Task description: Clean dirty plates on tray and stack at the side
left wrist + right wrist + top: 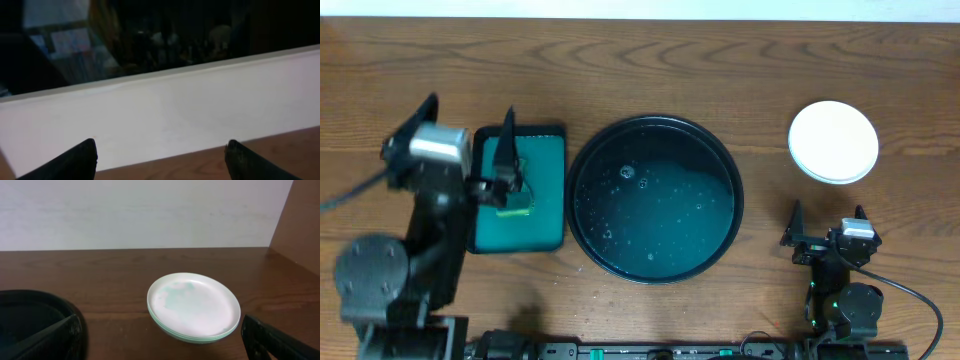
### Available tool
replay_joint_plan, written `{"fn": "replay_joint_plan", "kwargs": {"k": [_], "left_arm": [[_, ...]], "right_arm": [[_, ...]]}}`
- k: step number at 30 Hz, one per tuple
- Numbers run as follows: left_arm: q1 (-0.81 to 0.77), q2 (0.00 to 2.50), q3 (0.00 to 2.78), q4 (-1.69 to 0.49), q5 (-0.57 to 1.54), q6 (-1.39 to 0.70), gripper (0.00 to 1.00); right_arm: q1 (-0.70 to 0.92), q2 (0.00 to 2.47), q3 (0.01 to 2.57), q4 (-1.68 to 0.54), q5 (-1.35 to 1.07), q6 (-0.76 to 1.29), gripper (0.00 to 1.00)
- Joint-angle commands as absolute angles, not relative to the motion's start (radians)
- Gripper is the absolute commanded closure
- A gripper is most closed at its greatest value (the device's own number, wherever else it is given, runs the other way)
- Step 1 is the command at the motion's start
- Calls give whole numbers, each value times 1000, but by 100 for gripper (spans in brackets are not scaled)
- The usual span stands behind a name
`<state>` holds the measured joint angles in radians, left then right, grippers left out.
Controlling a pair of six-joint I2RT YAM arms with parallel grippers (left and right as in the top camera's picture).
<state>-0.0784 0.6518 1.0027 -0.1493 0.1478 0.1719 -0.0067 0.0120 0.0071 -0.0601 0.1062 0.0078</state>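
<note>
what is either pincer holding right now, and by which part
Nothing is held. The left pincer and the right pincer both stand open with nothing between their fingers. The stacked plates lie apart from both.

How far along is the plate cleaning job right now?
Nearly done, it seems. Done: the tray holds only wet spots, and the plates sit stacked to its right. In hand: nothing; the left gripper and right gripper are open and empty. Left: maybe a recheck, since the top plate shows a faint greenish tint.
</note>
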Motion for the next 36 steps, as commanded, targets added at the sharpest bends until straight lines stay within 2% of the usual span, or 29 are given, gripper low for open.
{"fn": "replay_joint_plan", "kwargs": {"k": [1,9,19,36], "left_arm": [[-52,548,870,-77,150,130,18],[-27,304,539,90,149,32,18],[18,73,233,178,150,-93,18],[32,2,55,216,146,-137,18]], "right_arm": [[-1,5,5,-64,118,22,1],[-1,5,5,-64,118,22,1],[-1,5,5,-64,118,22,1],[-1,5,5,-64,119,22,1]]}}
